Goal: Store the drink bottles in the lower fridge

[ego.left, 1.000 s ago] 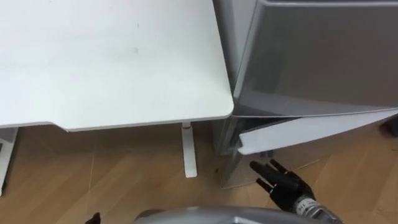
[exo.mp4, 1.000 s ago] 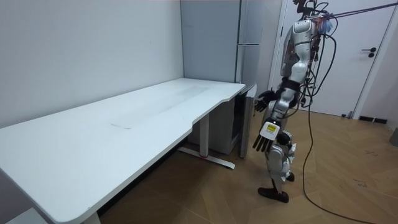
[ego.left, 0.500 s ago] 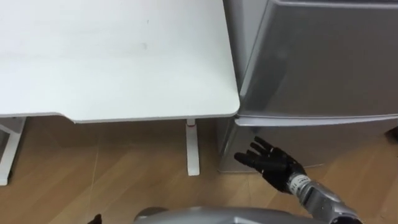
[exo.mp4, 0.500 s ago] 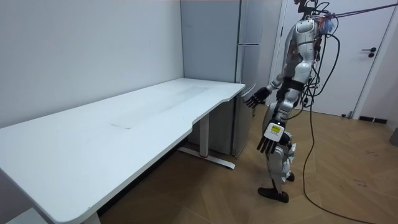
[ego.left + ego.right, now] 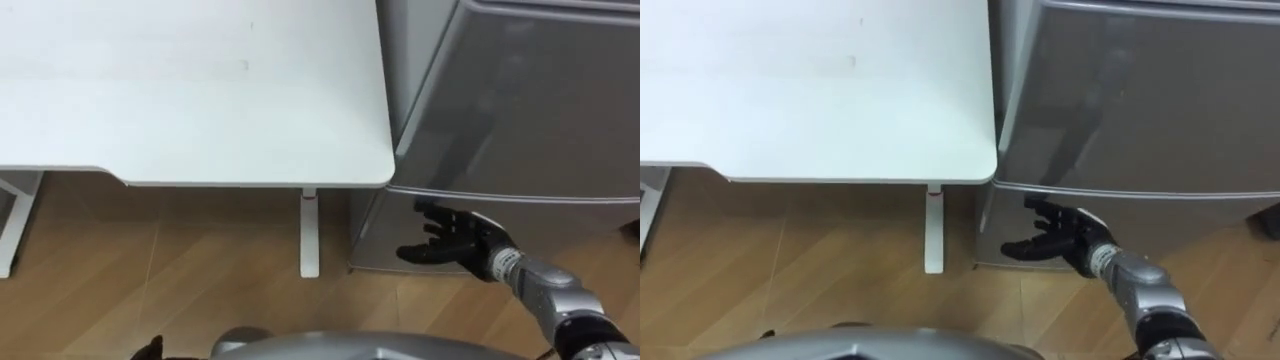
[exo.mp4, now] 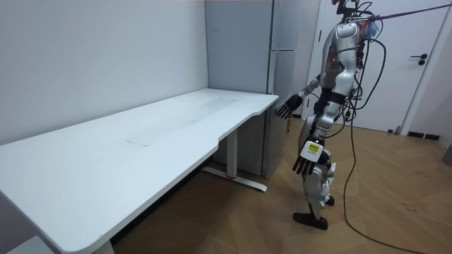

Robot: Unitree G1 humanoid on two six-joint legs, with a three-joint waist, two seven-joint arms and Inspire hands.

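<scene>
Room view shows the robot standing upright on the wood floor (image 6: 395, 204), facing the tall grey fridge (image 6: 282, 85) at the far end of the white table (image 6: 141, 141). Its right hand (image 6: 284, 108) is raised forward at about waist height, close to the table's corner. Its left hand (image 6: 305, 161) hangs at its side with the fingers straight and loose, holding nothing.

From the head camera, the right hand (image 5: 450, 240) lies in front of the lower door (image 5: 590, 225), just under the seam that parts it from the upper door (image 5: 520, 100). The fingers are spread and released, pointing toward the table side, with nothing in them. Whether they touch the door cannot be told. Both doors sit flush and closed. The table's edge runs right beside the fridge, and its white leg (image 5: 308, 235) stands on the floor just to the hand's left.
</scene>
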